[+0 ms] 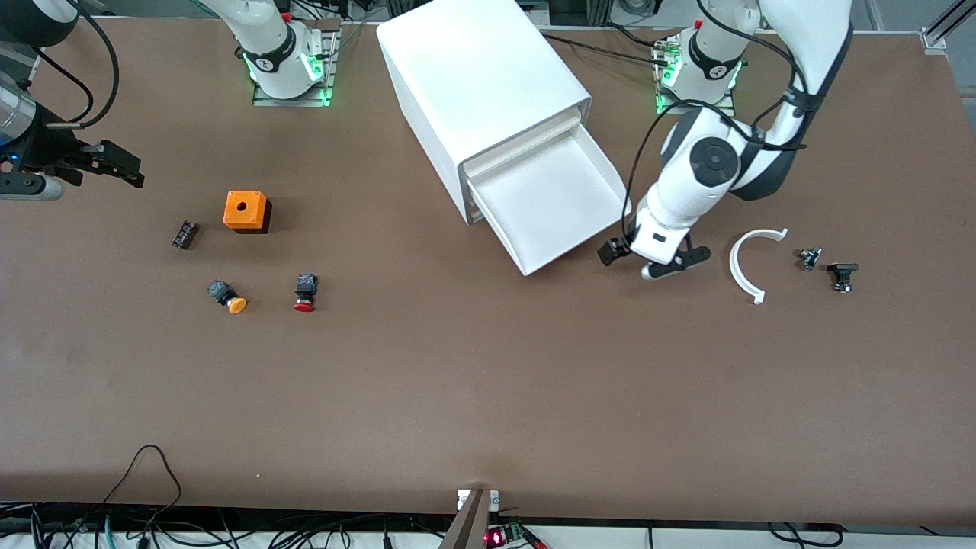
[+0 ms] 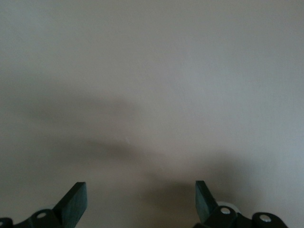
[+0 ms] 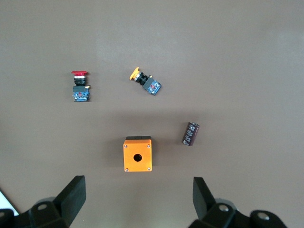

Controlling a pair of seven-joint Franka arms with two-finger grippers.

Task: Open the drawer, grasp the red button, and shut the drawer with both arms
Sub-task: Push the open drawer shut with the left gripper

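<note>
The drawer [image 1: 560, 200] is pulled out of the white cabinet [image 1: 480, 84], and its tray looks empty. The red-capped button [image 1: 305, 293] lies on its side on the table, toward the right arm's end; it also shows in the right wrist view [image 3: 80, 86]. My left gripper [image 1: 614, 250] is low beside the drawer's front corner. It is open and empty in the left wrist view [image 2: 141, 202], where a plain pale surface fills the picture. My right gripper [image 1: 122, 166] is up over the table's right-arm end. In the right wrist view [image 3: 140, 199] it is open and empty.
An orange cube with a hole [image 1: 245, 210], an orange-capped button [image 1: 227, 296] and a small dark cylinder [image 1: 184, 234] lie near the red button. A white curved strip [image 1: 751, 263] and two small black parts [image 1: 842, 274] lie toward the left arm's end.
</note>
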